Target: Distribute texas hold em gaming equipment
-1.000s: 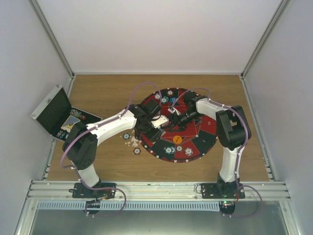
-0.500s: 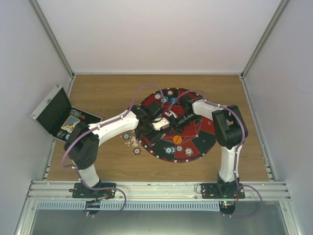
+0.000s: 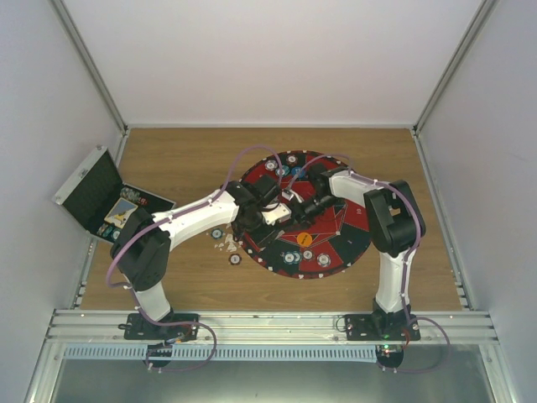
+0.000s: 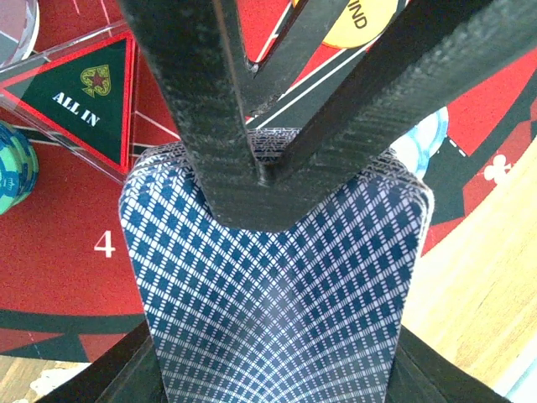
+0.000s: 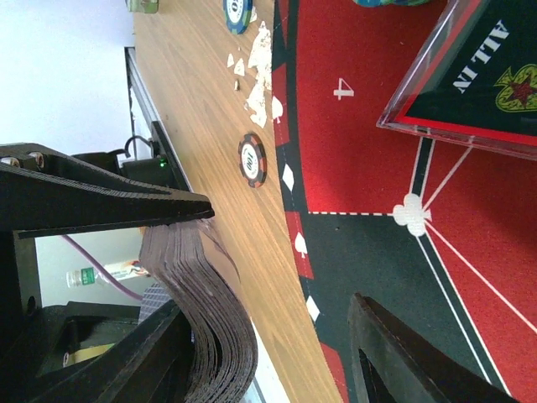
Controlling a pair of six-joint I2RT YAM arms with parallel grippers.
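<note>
Top external: we find the left gripper (image 3: 267, 218) clamped on the card deck (image 3: 280, 216) above the mat (image 3: 348, 239), the right gripper (image 3: 295, 210) directly opposite. Left wrist: the deck's long axis points at that gripper. Right wrist: its jaws stand apart, the deck's end between them.

My left arm (image 3: 191, 214) and right arm (image 3: 351, 183) wear white shells between bulky black joints. Purple cables (image 3: 252, 149) loop along both. My bases (image 3: 159, 326) are black, and the fingers (image 5: 92, 197) of my jaws are matte black with fine ribbing.
</note>
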